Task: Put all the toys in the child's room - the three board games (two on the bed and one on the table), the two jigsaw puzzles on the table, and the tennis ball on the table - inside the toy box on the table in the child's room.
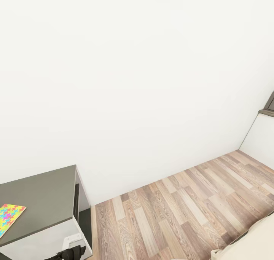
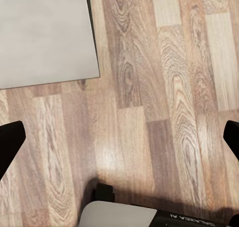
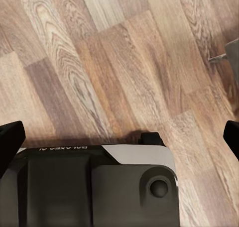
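— What have you got on the desk?

— On my head camera, a flat jigsaw puzzle of yellow, pink, blue and green interlocking pieces [image 1: 9, 216] lies on the dark grey desk top [image 1: 42, 199], its long axis slanting toward the white wall [image 1: 133, 81].

— And the wrists?

— Both show wood plank floor [image 2: 164, 87]. Left gripper [image 2: 119, 142] and right gripper [image 3: 119, 140] are both spread wide, holding nothing.
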Controlling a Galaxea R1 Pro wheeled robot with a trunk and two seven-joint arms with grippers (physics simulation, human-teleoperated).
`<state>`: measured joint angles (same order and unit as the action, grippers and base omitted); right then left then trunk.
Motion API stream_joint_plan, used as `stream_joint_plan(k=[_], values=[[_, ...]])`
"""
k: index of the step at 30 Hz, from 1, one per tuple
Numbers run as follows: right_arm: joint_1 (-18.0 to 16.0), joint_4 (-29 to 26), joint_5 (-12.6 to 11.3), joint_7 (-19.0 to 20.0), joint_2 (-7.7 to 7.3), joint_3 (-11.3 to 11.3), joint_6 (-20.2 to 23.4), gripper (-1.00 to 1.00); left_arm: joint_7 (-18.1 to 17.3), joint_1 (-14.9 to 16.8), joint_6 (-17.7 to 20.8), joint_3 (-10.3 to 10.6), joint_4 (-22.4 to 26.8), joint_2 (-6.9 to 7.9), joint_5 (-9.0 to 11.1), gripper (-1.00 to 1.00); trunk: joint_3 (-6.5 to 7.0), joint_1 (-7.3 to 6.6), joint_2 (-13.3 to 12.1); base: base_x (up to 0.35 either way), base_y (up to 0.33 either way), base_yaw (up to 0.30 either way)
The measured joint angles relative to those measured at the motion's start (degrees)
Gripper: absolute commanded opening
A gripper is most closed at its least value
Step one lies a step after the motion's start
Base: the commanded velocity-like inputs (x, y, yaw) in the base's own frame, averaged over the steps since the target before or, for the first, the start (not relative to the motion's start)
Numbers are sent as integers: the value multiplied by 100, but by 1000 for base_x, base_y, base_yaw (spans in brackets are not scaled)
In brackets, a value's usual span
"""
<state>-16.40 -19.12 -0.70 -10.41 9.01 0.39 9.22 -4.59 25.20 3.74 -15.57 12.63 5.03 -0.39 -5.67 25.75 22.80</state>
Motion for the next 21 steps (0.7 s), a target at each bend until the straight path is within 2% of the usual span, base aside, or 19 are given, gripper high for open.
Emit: stream_joint_plan(k=[14, 21], values=[[-2, 0, -8, 24, 1, -16, 7, 100, 1, -13, -2, -2, 0, 0, -6, 100, 0, -1, 0, 188, 34, -4], [-1, -2, -39, 30, -6, -23, 11, 100, 2, -15, -8, 0, -2, -1, -7, 100, 15, 0, 0, 45, 3, -187]])
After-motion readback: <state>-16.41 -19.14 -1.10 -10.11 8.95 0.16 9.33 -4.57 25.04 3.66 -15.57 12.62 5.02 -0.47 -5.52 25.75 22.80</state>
